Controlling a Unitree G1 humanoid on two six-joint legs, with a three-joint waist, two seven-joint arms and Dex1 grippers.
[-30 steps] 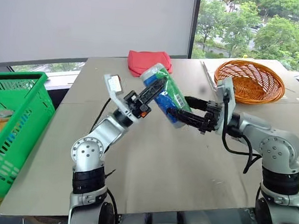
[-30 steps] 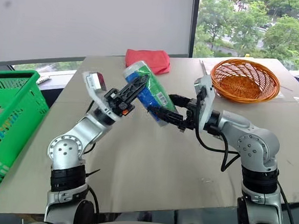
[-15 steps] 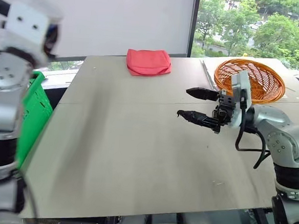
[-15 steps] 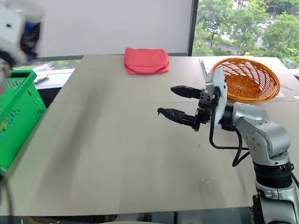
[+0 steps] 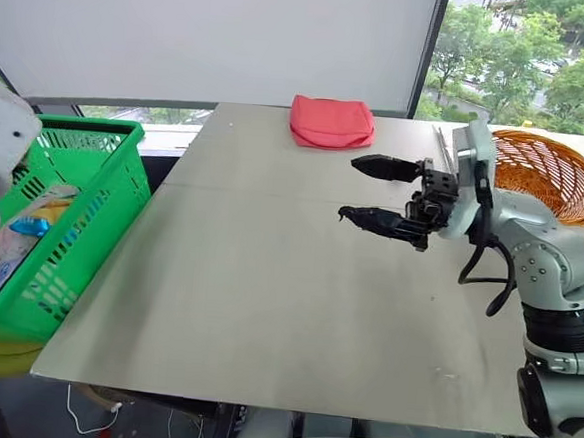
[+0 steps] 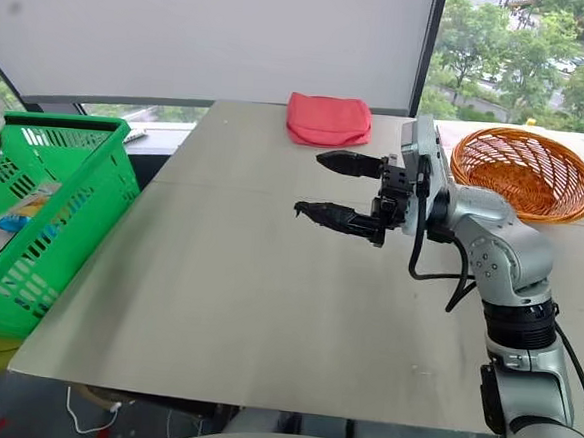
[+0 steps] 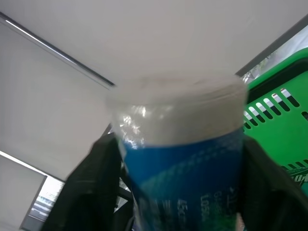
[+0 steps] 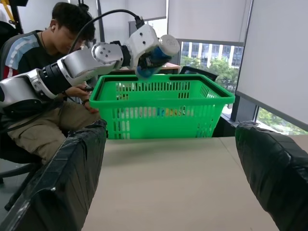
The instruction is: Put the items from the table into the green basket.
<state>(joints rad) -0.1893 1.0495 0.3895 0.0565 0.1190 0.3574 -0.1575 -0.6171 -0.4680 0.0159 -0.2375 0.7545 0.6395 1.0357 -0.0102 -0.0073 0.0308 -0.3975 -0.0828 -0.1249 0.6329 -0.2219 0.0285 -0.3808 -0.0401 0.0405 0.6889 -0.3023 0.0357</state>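
Table [image 5: 268, 277], green basket [image 5: 81, 224] with packets

The right gripper [image 5: 372, 193] is hanging wide open, pointing left; the left gripper [image 8: 150, 61] is reaching far left.

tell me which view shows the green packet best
The right wrist view: the green packet hangs in the left gripper above the green basket. The left wrist view has it close up, blurred, between that gripper's fingers.

The left gripper [image 8: 147, 65] holds the green tubular packet [image 8: 150, 58] above the green basket [image 8: 161, 108]; a person [image 8: 45, 86] sits behind.
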